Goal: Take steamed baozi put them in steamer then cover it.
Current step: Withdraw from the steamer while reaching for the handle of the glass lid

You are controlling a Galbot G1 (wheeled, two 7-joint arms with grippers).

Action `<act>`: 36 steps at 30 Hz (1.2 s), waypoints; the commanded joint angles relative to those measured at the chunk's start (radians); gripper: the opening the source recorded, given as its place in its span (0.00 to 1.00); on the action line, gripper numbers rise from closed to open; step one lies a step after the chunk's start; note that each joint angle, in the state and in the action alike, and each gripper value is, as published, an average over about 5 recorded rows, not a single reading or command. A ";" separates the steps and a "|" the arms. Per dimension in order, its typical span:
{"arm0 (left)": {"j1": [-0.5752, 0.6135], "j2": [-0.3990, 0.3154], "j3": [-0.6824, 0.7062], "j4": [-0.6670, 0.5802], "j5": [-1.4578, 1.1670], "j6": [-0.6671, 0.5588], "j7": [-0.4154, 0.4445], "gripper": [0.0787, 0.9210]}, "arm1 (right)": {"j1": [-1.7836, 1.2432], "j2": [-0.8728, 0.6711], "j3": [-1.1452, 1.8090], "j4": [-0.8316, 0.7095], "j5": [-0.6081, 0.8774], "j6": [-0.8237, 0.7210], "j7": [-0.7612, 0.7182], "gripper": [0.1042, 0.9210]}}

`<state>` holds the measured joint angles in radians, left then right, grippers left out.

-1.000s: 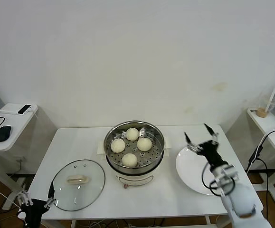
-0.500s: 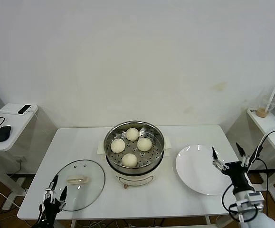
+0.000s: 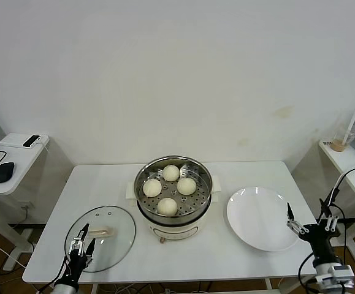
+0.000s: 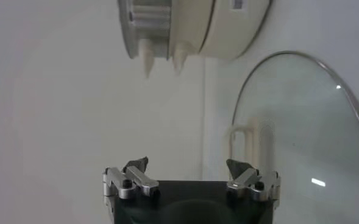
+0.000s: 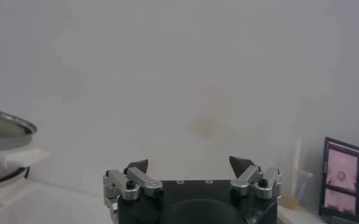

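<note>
Several cream-white baozi [image 3: 167,206] lie in the shiny steamer [image 3: 202,174], which stands on its cream pot base at the table's middle. The glass cover [image 3: 117,244] lies flat on the table to the steamer's left, its bar handle [image 3: 101,232] facing up. My left gripper [image 3: 82,241] is open over the cover's near edge, just short of the handle. In the left wrist view this gripper [image 4: 188,165] is empty, with the cover [image 4: 301,134] and the steamer's base [image 4: 228,27] ahead. My right gripper [image 3: 309,215] is open and empty beyond the table's right front corner; in the right wrist view it [image 5: 188,163] faces the wall.
An empty white plate [image 3: 257,214] lies to the right of the steamer. The white table [image 3: 226,260] is flanked by a side table with a mouse [image 3: 2,172] on the left. Another side table on the right holds a drink cup [image 3: 339,142].
The right gripper drew back from above the plate toward the right front corner and sank lower. The left gripper came down and forward over the cover's near edge.
</note>
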<state>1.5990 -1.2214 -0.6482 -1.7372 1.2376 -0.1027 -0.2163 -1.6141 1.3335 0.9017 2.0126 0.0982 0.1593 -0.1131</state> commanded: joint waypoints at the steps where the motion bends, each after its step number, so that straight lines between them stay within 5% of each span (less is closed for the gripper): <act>1: -0.083 0.021 0.022 0.090 0.031 0.001 0.006 0.88 | -0.034 0.010 0.034 0.003 0.000 0.006 0.001 0.88; 28: -0.305 0.068 0.106 0.269 -0.016 0.009 0.001 0.87 | -0.067 0.037 0.042 -0.017 -0.027 0.018 -0.007 0.88; 36: -0.281 0.064 0.107 0.258 -0.025 0.008 0.003 0.63 | -0.059 0.038 0.033 -0.022 -0.032 0.016 -0.007 0.88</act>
<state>1.3353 -1.1592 -0.5454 -1.5030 1.2176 -0.0948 -0.2113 -1.6713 1.3705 0.9347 1.9926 0.0705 0.1749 -0.1202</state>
